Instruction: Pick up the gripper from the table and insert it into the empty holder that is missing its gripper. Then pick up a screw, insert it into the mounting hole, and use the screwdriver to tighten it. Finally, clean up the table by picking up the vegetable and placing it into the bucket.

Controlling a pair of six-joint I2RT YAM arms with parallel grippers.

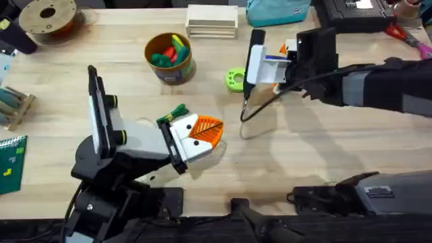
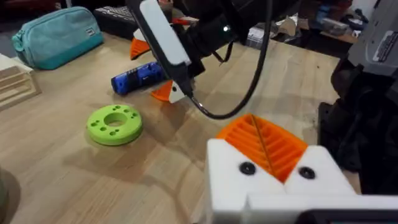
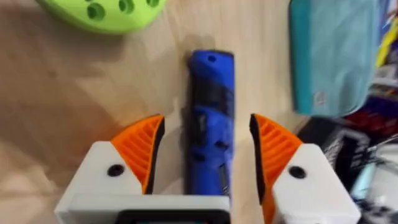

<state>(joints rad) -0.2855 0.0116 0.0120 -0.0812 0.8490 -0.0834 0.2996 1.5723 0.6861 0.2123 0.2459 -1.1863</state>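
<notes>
— Well, overhead first. Anything at the left jaws?
— Shows the left gripper [image 1: 208, 129] with its orange pads pressed together and nothing visible between them. Puts the vegetable [image 1: 172, 115] just beside those jaws, at the white finger blocks; cannot tell whether touching. Leaves the bucket [image 1: 169, 59] well off to the side of the jaws, with toy pieces inside.
— And the right gripper [image 1: 273, 67]?
— Hangs over the screwdriver [image 1: 275, 59], jaws apart, one orange pad on either side. Places a green disc [image 1: 234, 79] just beside those jaws.
— Next, left wrist?
— Confirms the closed jaws: two pads meeting along a thin seam. Looks ahead of the fingertips to the green disc, then farther to the screwdriver lying on the table between the right gripper's spread fingers. Catches a teal pouch [image 2: 59, 34] well off to one side.
— Finally, right wrist?
— Sets the screwdriver lengthwise between the open pads [image 3: 140, 149], with a gap of bare table on each side, so apart from both. Finds the green disc beyond one fingertip and the teal pouch beyond the other.
</notes>
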